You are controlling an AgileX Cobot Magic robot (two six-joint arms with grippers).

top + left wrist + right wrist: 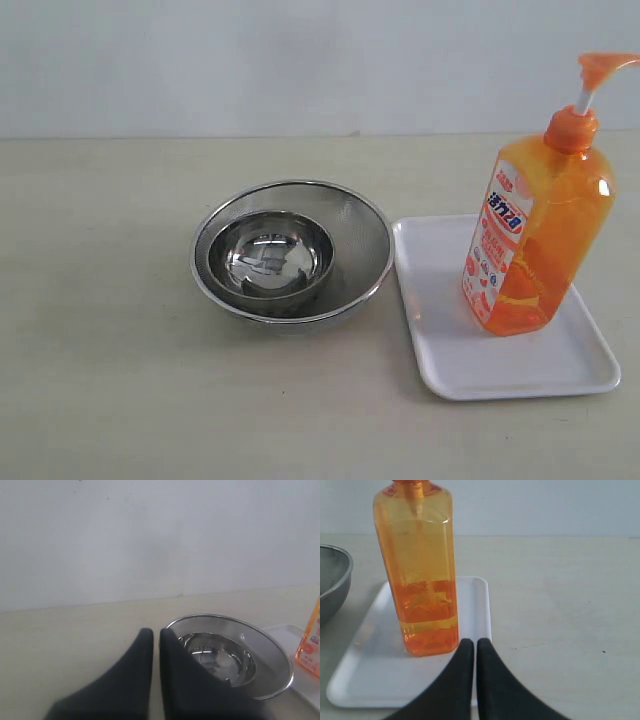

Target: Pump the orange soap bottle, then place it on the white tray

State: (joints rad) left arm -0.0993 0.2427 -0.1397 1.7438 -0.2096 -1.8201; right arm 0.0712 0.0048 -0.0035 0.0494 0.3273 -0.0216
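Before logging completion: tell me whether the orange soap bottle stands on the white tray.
Yes, the orange soap bottle stands upright on the white tray.

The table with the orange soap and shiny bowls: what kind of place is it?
Probably a robot practice table, not a real kitchen: a bare beige tabletop, a plain white wall, and an orange soap bottle standing on a white tray beside nested steel bowls.

A small polished steel bowl [270, 262] sits nested inside a wider steel mesh strainer bowl [365, 235], both upright on a pale beige tabletop [100, 380]. The inner bowl's bottom throws back bright reflections. A plain whitish wall [300, 60] rises behind the table.
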